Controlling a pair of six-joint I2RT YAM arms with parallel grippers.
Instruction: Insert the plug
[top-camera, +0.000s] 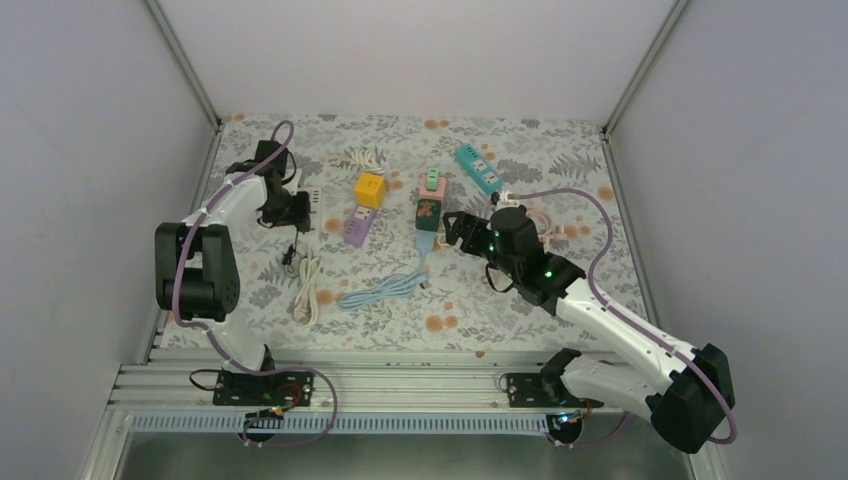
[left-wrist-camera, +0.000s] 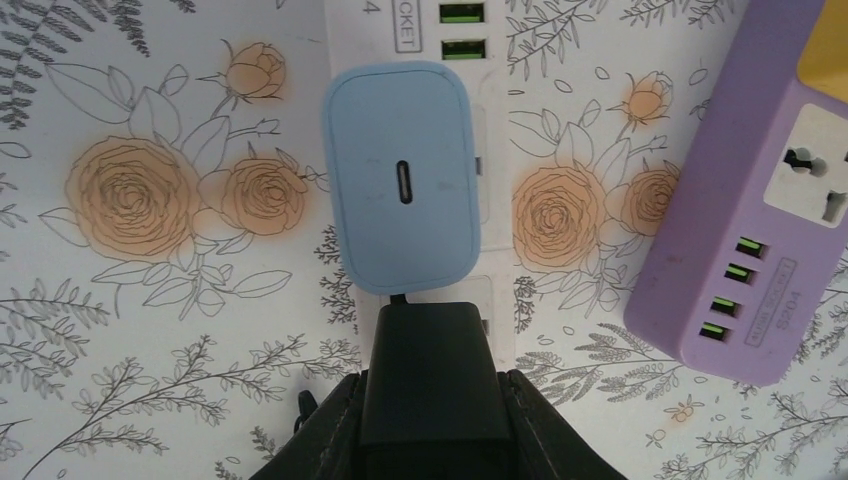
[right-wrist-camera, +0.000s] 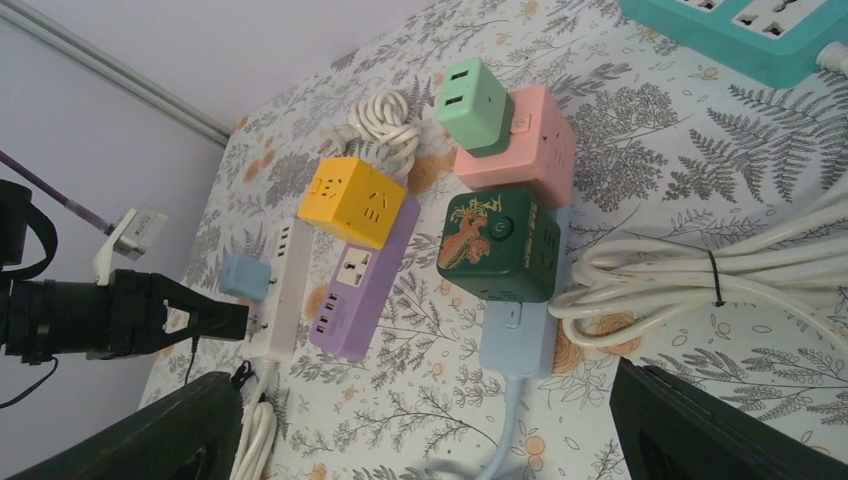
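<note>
My left gripper (left-wrist-camera: 432, 400) is shut on a black plug (left-wrist-camera: 430, 350), its jaws pressed to both sides. The plug sits over a socket of the white power strip (left-wrist-camera: 495, 110), right beside a light blue charger (left-wrist-camera: 402, 190) that is plugged into the same strip. The plug's body hides its prongs, so I cannot tell how deep it sits. From above, this gripper (top-camera: 290, 205) is at the strip (top-camera: 316, 205) on the far left. My right gripper (right-wrist-camera: 430, 440) hangs open and empty above the mat's middle (top-camera: 455, 232).
A purple strip (left-wrist-camera: 760, 220) with a yellow cube (right-wrist-camera: 355, 200) lies just right of the white strip. A dark green cube (right-wrist-camera: 495, 240) and a pink cube (right-wrist-camera: 525, 150) sit on a pale blue strip (right-wrist-camera: 515, 340). A teal strip (top-camera: 478, 167) and coiled white cables (right-wrist-camera: 700, 270) lie farther right.
</note>
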